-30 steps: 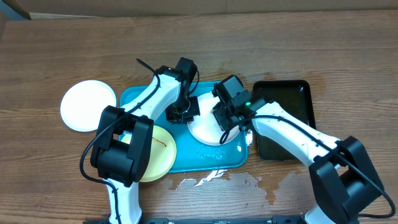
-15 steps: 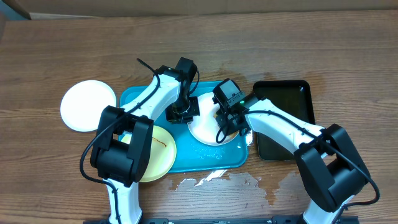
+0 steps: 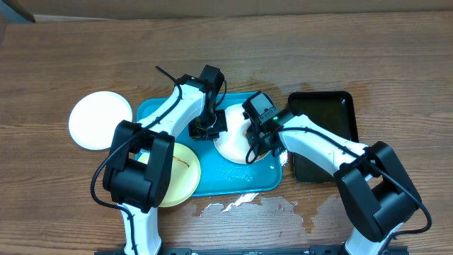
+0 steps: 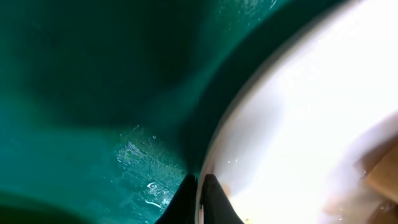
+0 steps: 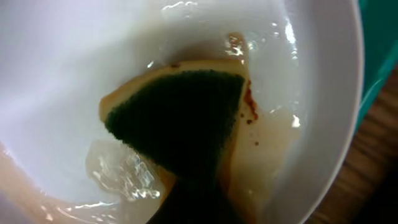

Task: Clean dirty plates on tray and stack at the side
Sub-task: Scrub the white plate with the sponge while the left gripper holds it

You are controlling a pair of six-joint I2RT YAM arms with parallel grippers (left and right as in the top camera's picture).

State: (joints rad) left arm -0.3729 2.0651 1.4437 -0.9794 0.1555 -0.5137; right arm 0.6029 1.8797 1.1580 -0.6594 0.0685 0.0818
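On the turquoise tray [image 3: 226, 177] lies a wet white plate [image 3: 233, 149]. My left gripper [image 3: 211, 133] is shut on its left rim; the left wrist view shows the dark fingertips [image 4: 211, 202] pinching the plate's edge [image 4: 298, 124] over the tray floor [image 4: 93, 93]. My right gripper [image 3: 256, 144] is down in that plate, shut on a green and yellow sponge [image 5: 180, 118] that presses on the white plate [image 5: 81, 56], with brown residue and foam beside it. A pale yellow plate [image 3: 180, 176] with a thin dark smear sits at the tray's front left. Another white plate [image 3: 100, 119] lies on the table, left of the tray.
A smaller black tray [image 3: 327, 131] stands right of the turquoise one, under my right arm. Spilled water [image 3: 244, 204] wets the wooden table in front of the tray. Both arms reach over the tray.
My right gripper lowered into the white plate and closed on the sponge. The left gripper kept its place on the rim.
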